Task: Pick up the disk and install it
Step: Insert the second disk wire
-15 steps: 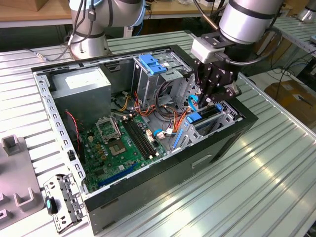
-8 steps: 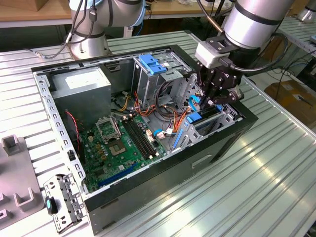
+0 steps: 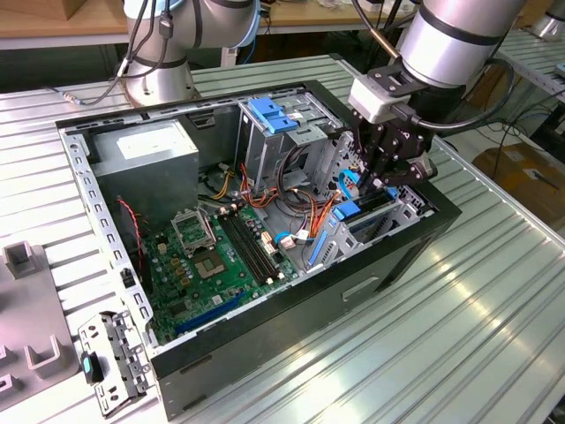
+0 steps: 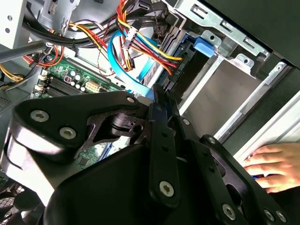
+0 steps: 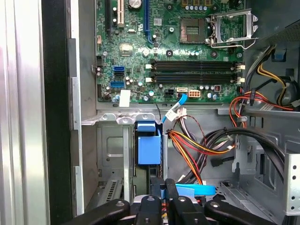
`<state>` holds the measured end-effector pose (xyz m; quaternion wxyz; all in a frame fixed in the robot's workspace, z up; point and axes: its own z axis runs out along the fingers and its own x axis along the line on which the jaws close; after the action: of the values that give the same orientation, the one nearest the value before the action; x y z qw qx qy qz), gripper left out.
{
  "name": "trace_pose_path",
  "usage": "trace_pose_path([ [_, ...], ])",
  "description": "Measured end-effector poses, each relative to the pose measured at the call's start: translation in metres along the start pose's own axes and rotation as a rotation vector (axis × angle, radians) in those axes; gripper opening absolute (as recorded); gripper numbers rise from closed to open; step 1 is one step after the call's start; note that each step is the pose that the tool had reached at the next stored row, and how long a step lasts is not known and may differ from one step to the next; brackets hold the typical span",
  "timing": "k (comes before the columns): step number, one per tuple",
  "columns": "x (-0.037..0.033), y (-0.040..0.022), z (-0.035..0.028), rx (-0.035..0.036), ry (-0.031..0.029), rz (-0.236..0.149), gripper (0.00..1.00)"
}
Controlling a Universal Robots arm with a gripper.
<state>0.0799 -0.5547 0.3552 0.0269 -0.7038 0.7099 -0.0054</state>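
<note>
The disk (image 3: 349, 212) stands on edge in the drive bay at the corner of the open computer case (image 3: 415, 252) on the exterior view's right. Mostly its blue plastic bracket (image 5: 149, 145) shows, with a blue tab (image 4: 206, 47) at one end. My gripper (image 3: 378, 181) reaches down into that bay from above. In both wrist views its black fingers (image 4: 161, 136) stand close together, with the end of a light blue cable pinched between them. The gripper (image 5: 164, 190) hides the disk's metal body and label.
Orange, yellow and light blue cables (image 3: 300, 190) crowd the space beside the bay. A tall grey cage with a blue top (image 3: 269, 115), a grey box with a white sticker (image 3: 146, 150) and the green motherboard (image 3: 221, 256) fill the case. A person's hand (image 4: 272, 164) rests outside the case wall.
</note>
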Motion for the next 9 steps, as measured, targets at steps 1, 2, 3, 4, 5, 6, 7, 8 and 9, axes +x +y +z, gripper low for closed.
trace_pose_path([
  [1,0.0000,-0.0002,0.0001,0.0000,0.0002,0.000,0.16],
  [2,0.0001,-0.0005,0.0004,0.0000,-0.0001,0.000,0.16],
  [3,0.0001,-0.0007,0.0006,0.0000,-0.0001,0.000,0.16],
  [4,0.0002,-0.0009,0.0007,0.0000,-0.0001,0.000,0.16],
  [5,0.0004,-0.0016,0.0008,0.0000,-0.0002,0.000,0.16],
  [6,0.0005,-0.0016,0.0008,0.0000,-0.0001,0.000,0.16],
  [7,0.0007,-0.0017,0.0008,0.0000,-0.0001,0.000,0.16],
  [8,0.0009,-0.0018,0.0008,0.0000,-0.0001,0.000,0.16],
  [9,0.0010,-0.0018,0.0008,0.0000,-0.0001,0.000,0.16],
])
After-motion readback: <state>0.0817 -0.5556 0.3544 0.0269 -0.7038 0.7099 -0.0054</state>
